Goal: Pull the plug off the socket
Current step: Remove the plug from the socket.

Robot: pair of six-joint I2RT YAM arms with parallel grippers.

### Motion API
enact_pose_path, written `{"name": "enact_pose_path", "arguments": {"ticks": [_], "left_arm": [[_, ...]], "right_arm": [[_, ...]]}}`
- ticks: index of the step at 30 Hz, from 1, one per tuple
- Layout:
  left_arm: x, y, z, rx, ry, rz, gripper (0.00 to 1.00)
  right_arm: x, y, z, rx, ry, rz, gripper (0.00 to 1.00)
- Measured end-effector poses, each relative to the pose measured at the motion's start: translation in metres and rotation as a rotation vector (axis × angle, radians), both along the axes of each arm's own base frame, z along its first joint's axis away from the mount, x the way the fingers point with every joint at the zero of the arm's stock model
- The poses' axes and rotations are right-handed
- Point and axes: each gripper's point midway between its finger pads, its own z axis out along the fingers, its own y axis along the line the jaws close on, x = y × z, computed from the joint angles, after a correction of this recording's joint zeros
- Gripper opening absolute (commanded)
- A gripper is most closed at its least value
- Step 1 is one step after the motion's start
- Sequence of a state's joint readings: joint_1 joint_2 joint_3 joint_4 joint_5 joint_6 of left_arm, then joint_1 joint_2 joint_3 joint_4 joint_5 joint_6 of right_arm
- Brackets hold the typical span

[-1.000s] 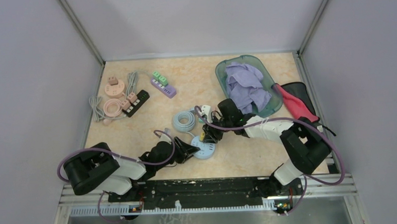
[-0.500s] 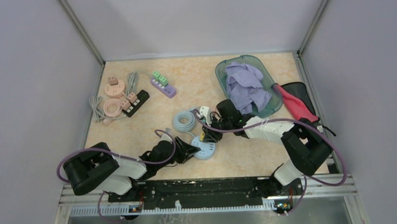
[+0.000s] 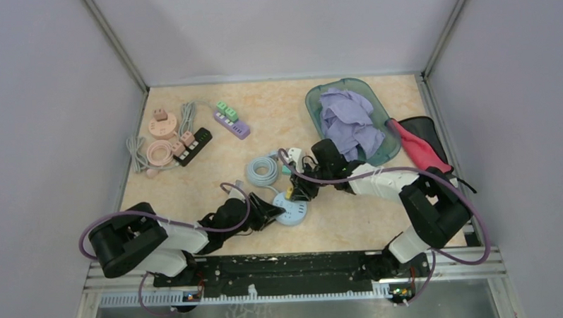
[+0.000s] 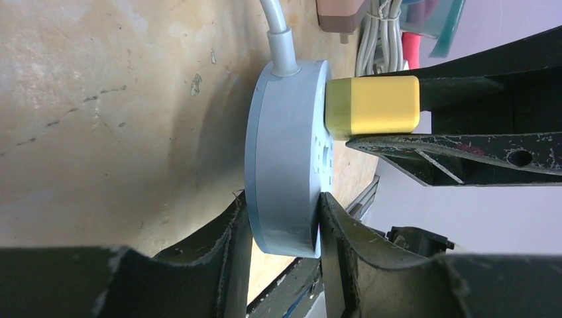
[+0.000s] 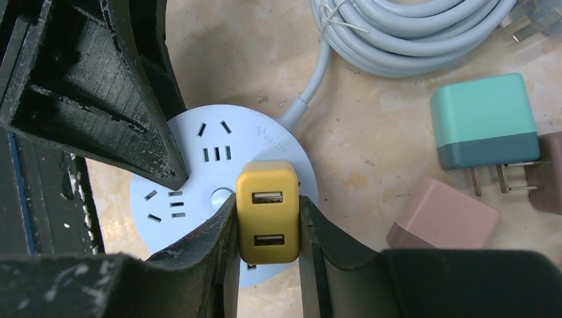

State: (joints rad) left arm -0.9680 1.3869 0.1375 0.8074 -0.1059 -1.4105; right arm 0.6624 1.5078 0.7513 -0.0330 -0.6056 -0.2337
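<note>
We see the yellow plug (image 5: 267, 212) seated in the round pale-blue socket (image 5: 199, 149), near the rim on the side away from the left arm. Its long axis stands straight up out of the socket's face. The end with two USB ports, one above the other, points up toward the right wrist camera. From the left wrist the yellow plug (image 4: 372, 106) shows side-on, with its base against the face of the socket (image 4: 285, 152). We find no writing on the plug. A small raised mark sits on the socket where the cable leaves it, but it is too small for us to read.

The right claw (image 5: 267, 202) is clamped on the plug, one finger flat against each long side. The left claw (image 4: 281, 218) grips the socket's edge nearest that arm. One finger lies on the top face beside the slots and the other is at the underside.

The socket lies low on the worktop (image 3: 214, 133), in the near middle between the two arms. Its grey cable (image 5: 411, 33) runs off to a tied coil just beyond. A teal charger (image 5: 484, 119) and a pink charger (image 5: 441, 218) lie loose on the worktop to the right in the right wrist view, near the socket but apart from it.
</note>
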Motion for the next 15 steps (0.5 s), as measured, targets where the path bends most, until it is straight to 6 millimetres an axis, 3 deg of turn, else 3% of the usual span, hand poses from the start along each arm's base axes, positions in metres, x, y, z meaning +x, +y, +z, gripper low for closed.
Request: {"name": "enact_pose_path", "arguments": {"ticks": [15], "left_arm": [[-0.0040,0.0013,-0.0059,0.024,0.007,-0.029,0.00]], "right_arm": [[-0.0072,0.0059,0.0007,-0.032,-0.088,-0.025,0.00]]}}
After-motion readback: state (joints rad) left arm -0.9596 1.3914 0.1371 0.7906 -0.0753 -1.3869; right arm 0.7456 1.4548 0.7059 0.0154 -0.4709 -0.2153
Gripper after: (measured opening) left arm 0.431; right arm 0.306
